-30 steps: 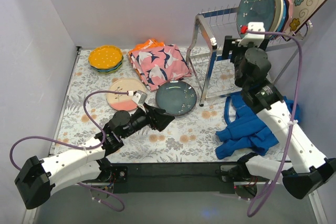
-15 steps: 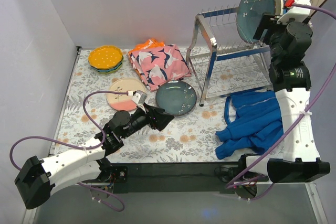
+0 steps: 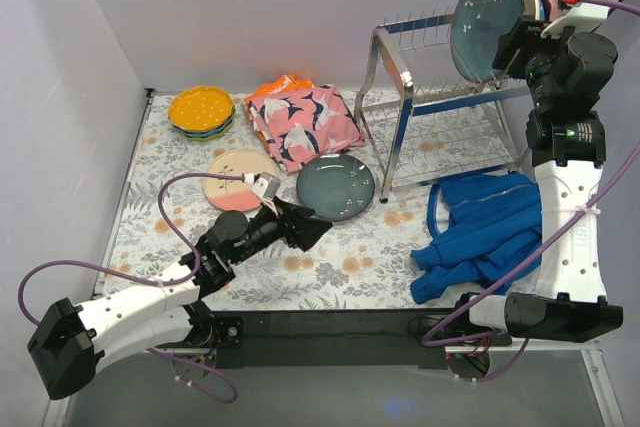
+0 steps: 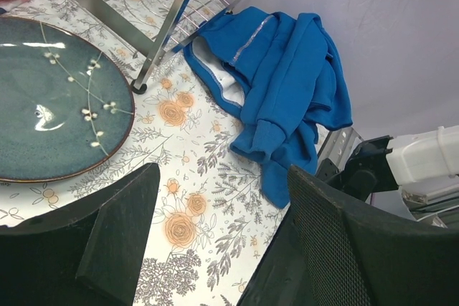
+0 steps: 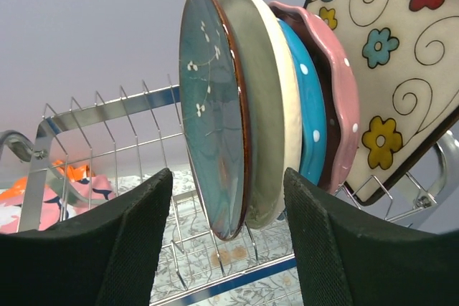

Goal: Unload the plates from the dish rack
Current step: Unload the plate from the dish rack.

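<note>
I count five plates in one rack, two more flat on the table, one stack I cannot count, one cloth, one garment.

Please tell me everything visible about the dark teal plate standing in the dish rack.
The dark teal plate is round and glossy like glazed ceramic, with white blossom sprigs and a brown rim. It stands on edge, nearly upright, first in the row on the dish rack, between wire prongs. A cream plate stands close behind. The open right gripper flanks its lower edge, seemingly without touching.
</note>
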### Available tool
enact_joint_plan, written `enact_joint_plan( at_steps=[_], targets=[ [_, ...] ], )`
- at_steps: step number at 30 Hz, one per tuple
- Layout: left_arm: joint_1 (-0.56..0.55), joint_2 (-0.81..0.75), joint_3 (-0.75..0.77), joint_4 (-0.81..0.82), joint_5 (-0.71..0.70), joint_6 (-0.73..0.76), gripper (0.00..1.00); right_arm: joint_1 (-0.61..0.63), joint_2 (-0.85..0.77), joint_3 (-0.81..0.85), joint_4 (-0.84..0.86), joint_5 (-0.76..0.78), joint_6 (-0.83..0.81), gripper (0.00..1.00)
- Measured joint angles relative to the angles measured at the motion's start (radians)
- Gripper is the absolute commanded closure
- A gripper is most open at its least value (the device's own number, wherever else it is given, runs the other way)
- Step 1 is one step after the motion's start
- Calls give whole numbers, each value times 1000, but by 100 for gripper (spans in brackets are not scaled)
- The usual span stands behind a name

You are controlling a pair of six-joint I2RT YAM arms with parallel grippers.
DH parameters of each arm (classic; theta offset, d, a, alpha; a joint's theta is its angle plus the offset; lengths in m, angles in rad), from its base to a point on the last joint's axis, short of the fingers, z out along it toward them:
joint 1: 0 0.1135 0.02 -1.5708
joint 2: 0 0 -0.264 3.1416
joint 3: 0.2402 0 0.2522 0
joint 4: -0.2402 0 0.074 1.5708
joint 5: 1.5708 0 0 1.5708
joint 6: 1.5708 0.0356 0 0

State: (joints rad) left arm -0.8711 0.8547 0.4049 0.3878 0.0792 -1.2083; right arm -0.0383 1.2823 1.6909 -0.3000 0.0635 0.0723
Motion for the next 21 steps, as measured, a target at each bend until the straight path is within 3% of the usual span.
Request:
enact_joint_plan(
  at_steps=[21],
  targets=[
    [0, 47, 0, 0, 15, 0, 30, 2, 124, 2, 65, -42, 6, 38]
  ],
)
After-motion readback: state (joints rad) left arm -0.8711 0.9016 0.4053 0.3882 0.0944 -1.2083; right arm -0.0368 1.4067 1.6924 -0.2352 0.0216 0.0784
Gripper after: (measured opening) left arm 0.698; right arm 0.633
